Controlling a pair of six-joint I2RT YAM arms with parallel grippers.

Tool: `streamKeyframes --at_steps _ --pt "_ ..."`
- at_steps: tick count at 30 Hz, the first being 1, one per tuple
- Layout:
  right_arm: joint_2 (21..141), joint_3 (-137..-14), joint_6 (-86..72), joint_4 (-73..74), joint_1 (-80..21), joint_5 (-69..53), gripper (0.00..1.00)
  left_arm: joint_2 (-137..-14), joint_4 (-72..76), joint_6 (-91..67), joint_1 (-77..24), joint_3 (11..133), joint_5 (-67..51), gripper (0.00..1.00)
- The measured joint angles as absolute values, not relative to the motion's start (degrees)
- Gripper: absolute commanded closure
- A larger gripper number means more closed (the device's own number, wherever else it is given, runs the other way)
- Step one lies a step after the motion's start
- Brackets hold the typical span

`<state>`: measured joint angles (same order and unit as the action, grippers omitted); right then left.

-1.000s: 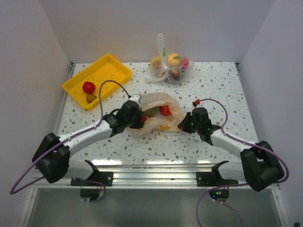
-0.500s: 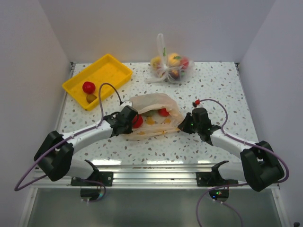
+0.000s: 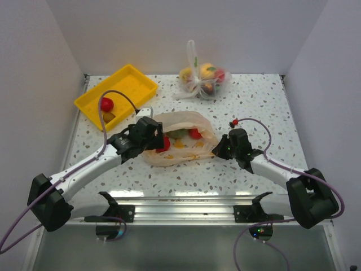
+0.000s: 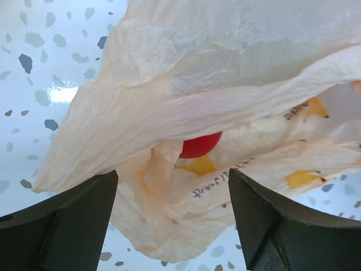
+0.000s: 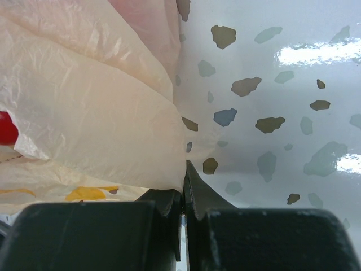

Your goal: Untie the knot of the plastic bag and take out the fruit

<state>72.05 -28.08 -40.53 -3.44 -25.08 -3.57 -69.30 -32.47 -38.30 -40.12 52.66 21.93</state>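
Note:
The peach-orange plastic bag (image 3: 183, 144) lies slack on the table's middle, its mouth toward the left. Fruit shows through it: a red one (image 3: 163, 144) at the mouth, another red one (image 3: 196, 134) and a green one (image 3: 178, 134). My left gripper (image 3: 155, 138) stands open at the mouth. In the left wrist view its fingers (image 4: 62, 226) flank crumpled bag film (image 4: 186, 220) without holding it, and a red fruit (image 4: 200, 145) peeks out behind. My right gripper (image 3: 218, 149) is shut on the bag's right edge (image 5: 169, 164). The knot is not in view.
A yellow tray (image 3: 132, 82) at the back left holds a red fruit (image 3: 105, 104) and a small brown one (image 3: 109, 116). A clear tied bag of fruit (image 3: 202, 79) stands at the back centre. White walls close in the left, right and far sides.
My left gripper has opened, let go of the bag and drawn back to the left. The lifted bag has sunk flat. The right gripper has stayed in place.

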Motion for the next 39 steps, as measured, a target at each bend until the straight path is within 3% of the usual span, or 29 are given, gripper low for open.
streamKeyframes --at_steps 13,24,39 --pt "72.69 -28.08 -40.58 -3.66 -25.08 -3.84 1.0 -75.13 -34.61 -41.43 -49.93 66.59 23.44 0.2" --pt "72.79 -28.08 -40.88 -3.86 -25.08 -4.05 1.0 -92.53 -31.35 -37.69 -49.89 67.26 29.02 0.19" --pt "73.78 -28.08 -40.91 -4.16 -25.08 -4.08 1.0 -96.82 -25.5 -30.76 -44.27 67.66 32.97 0.12"
